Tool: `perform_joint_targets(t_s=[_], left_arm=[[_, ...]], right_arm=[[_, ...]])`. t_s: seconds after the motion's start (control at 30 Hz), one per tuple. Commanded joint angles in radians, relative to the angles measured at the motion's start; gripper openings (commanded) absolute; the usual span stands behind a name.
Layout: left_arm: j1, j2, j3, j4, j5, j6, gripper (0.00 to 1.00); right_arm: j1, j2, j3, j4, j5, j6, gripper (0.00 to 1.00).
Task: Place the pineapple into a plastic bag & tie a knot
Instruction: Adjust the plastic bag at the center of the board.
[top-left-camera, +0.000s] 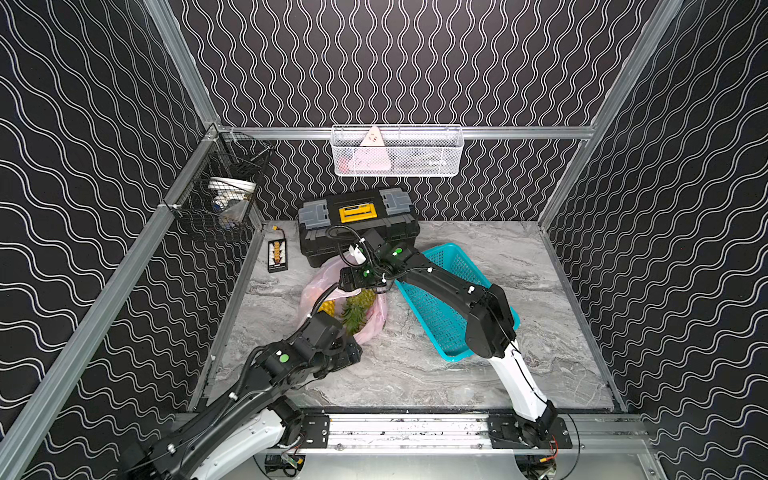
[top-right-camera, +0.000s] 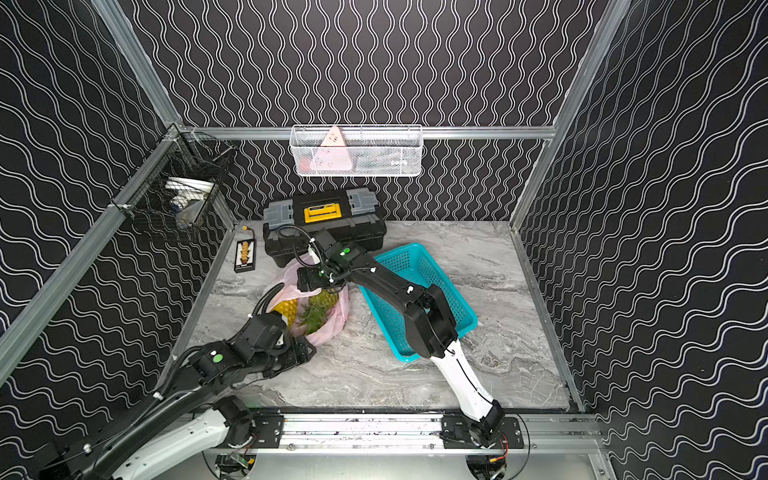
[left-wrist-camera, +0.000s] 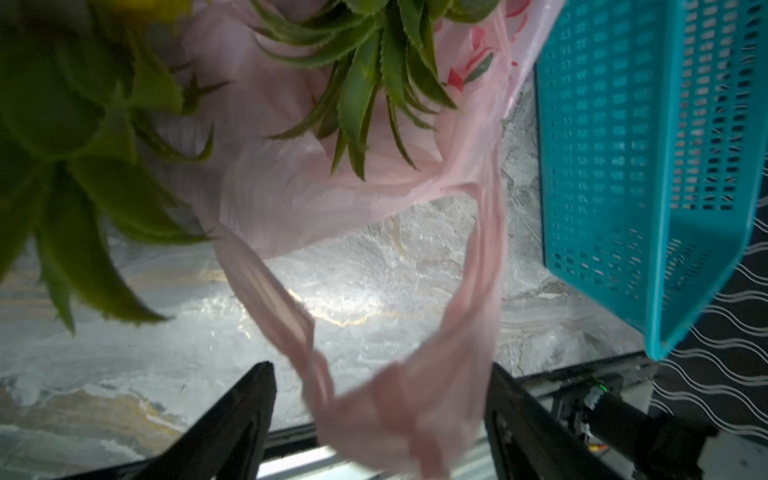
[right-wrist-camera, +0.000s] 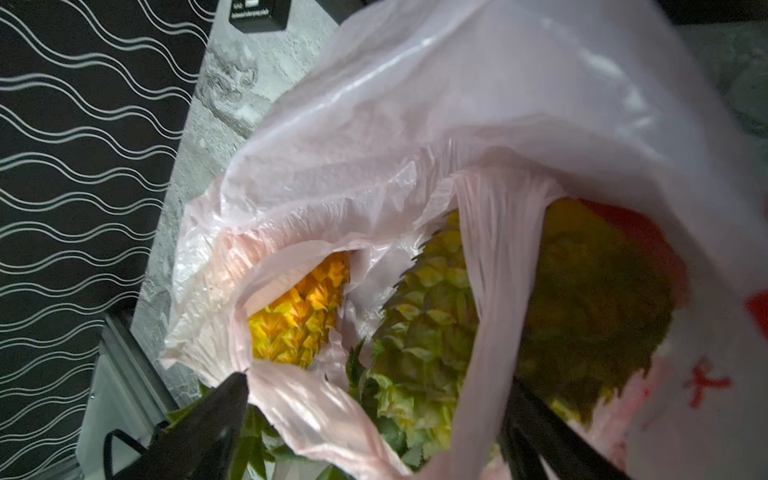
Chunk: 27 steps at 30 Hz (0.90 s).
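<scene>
In both top views the plastic bag (top-left-camera: 376, 328) lies open-mouthed before the toolbox (top-left-camera: 357, 224), beside the teal basket (top-left-camera: 453, 266), with the pineapple (top-left-camera: 361, 301) inside. The left wrist view alone shows a bag handle (left-wrist-camera: 482, 266) looping slack between the left gripper's (left-wrist-camera: 381, 370) spread fingers. The right wrist view shows the right gripper's (right-wrist-camera: 378, 380) fingers apart astride a handle strip (right-wrist-camera: 498, 270), and perhaps a second, yellower fruit (right-wrist-camera: 303, 316) inside.

qty: pineapple (right-wrist-camera: 299, 316) (right-wrist-camera: 432, 324) x2 | plastic bag (right-wrist-camera: 415, 104) x1 | teal bskt (top-left-camera: 441, 249) x1 | toolbox (top-left-camera: 399, 226) x1 | wire bskts (top-left-camera: 199, 224) (top-left-camera: 419, 163) x2
</scene>
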Motion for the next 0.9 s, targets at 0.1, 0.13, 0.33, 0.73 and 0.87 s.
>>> perform_joint_targets(t_s=[0.1, 0.13, 0.33, 0.73, 0.87], left_arm=[[-0.002, 0.191, 0.071, 0.135, -0.202, 0.108, 0.82], [-0.002, 0.217, 0.083, 0.139, -0.228, 0.119, 0.79], [-0.002, 0.209, 0.141, 0.143, -0.377, 0.193, 0.00], [0.000, 0.073, 0.537, -0.101, -0.688, 0.434, 0.00], [-0.001, 0.089, 0.791, -0.048, -0.818, 0.611, 0.00]], right_arm=[[-0.013, 0.009, -0.034, 0.046, -0.057, 0.100, 0.62], [-0.015, 0.009, -0.036, 0.050, -0.062, 0.101, 0.56], [-0.034, -0.044, -0.090, 0.101, -0.109, 0.126, 0.07], [-0.043, -0.284, -0.002, -0.030, -0.083, 0.062, 0.00], [-0.072, -0.344, 0.173, -0.160, -0.019, 0.010, 0.00]])
